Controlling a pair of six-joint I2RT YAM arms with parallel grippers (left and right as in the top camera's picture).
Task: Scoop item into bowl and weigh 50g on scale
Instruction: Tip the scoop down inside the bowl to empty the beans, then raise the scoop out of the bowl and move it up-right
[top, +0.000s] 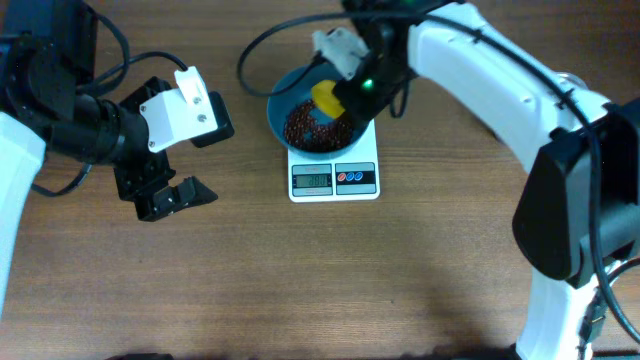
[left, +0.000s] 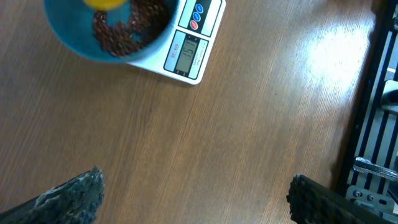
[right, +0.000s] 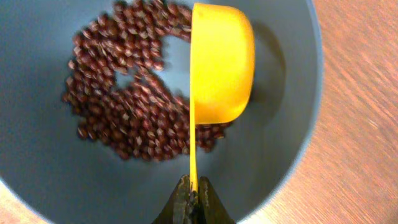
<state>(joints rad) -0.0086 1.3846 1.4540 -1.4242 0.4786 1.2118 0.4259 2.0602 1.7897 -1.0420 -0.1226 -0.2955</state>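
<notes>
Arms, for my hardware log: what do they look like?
Left arm and right arm: white shells, black joints, black cables. Green light near the right wrist. Left end effector: white housing, black textured fingers.

Beans (top: 305, 128) in bowl (top: 275, 101), bowl on scale (top: 335, 180), scoop (top: 326, 97) above beans, left pincer (top: 214, 160) well left of scale

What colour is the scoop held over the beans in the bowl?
Yellow. The scoop shows best in the right wrist view.

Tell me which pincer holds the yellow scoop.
The right pincer, shut on the scoop by its handle above the bowl; the left pincer is open and empty.
</notes>
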